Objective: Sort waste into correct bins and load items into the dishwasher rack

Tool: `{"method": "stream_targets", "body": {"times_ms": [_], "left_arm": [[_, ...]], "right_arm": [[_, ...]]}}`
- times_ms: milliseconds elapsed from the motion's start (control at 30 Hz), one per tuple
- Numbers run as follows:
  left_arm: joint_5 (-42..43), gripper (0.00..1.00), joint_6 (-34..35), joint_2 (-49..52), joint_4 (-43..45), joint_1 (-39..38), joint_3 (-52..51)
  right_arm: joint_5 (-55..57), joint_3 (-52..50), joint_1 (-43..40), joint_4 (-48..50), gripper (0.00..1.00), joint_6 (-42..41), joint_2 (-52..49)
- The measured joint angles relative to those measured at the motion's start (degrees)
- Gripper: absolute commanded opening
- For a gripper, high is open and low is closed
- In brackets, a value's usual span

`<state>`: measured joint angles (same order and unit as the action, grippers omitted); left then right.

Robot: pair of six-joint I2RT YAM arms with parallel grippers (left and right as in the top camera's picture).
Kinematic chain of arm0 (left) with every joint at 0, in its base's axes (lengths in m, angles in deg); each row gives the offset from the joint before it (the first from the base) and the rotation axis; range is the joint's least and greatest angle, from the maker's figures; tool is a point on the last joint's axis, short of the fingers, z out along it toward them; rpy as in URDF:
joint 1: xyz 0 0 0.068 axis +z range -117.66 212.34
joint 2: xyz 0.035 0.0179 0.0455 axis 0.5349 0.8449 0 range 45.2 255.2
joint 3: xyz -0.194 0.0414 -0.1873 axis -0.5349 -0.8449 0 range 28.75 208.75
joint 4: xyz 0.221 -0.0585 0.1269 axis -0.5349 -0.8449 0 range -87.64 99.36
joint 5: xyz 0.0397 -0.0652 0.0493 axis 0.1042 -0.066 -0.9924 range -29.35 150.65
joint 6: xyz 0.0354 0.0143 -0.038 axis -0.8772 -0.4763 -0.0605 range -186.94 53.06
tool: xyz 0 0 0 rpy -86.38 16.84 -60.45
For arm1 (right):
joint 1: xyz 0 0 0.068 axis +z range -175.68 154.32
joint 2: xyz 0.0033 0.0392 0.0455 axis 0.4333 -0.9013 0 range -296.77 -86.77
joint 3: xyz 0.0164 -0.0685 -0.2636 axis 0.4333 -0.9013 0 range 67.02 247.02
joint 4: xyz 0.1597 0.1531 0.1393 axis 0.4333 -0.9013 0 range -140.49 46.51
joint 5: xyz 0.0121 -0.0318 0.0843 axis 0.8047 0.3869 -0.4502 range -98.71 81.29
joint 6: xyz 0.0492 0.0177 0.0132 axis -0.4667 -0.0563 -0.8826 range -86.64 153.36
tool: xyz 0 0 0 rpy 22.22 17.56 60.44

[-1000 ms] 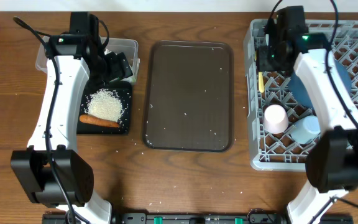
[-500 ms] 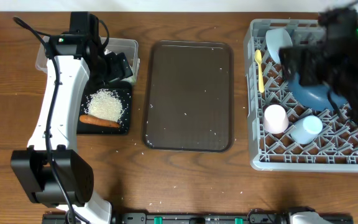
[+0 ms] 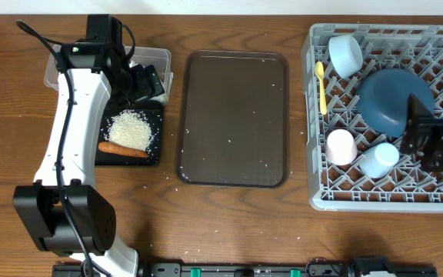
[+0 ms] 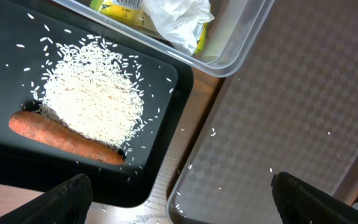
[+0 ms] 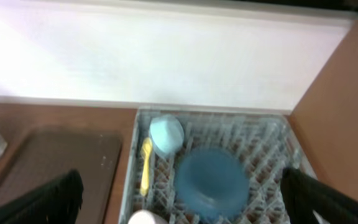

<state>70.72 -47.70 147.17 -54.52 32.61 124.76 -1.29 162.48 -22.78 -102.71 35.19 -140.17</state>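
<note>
Lying on black tray (image 4: pixel 5 43): grainy rice (image 4: pixel 95 93), tapered carrot (image 4: pixel 61 138).

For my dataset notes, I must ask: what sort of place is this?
Probably a robot test bench staged as a dish-clearing station: a wooden table, a large grey plastic lattice dishwasher rack, and a shallow black tray with white rice grains and an orange carrot stick.

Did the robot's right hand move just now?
Yes. The right gripper was over the dishwasher rack's far left corner, by the yellow spoon; now it sits at the rack's right edge, beside the dark blue bowl.
</note>
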Motion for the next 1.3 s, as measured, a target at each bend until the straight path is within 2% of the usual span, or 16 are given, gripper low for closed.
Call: {"method": "stream_targets", "body": {"times_ms": [133,400,533,633,933,1067,1300], "left_arm": [[0.0,0.95,0.0,0.0,0.0,0.0,0.0],[-0.1,0.95,0.0,0.0,0.0,0.0,-0.1],[0.0,0.95,0.0,0.0,-0.1,0.0,-0.1],[0.0,0.95,0.0,0.0,0.0,0.0,-0.1],[0.0,0.95,0.0,0.0,0.0,0.0,-0.1],[0.0,0.95,0.0,0.0,0.0,0.0,-0.1],[0.0,0.95,0.0,0.0,0.0,0.0,-0.1]], "right_arm": [[-1.4,-16.1,-2.9,13.1,0.99,0.2,6.6],[-9.5,-57.8,-3.9,43.8,0.99,-1.0,24.2],[-11.3,-72.4,-4.0,53.8,0.99,-3.8,32.3],[-11.9,-80.9,-4.0,57.9,0.99,-5.5,38.1],[-12.4,-93.5,-4.0,59.2,0.99,-6.1,48.9],[-12.3,-95.0,-3.8,55.4,0.99,-6.1,50.5],[-12.4,-95.0,-3.4,55.6,0.99,-6.1,52.4]]}}
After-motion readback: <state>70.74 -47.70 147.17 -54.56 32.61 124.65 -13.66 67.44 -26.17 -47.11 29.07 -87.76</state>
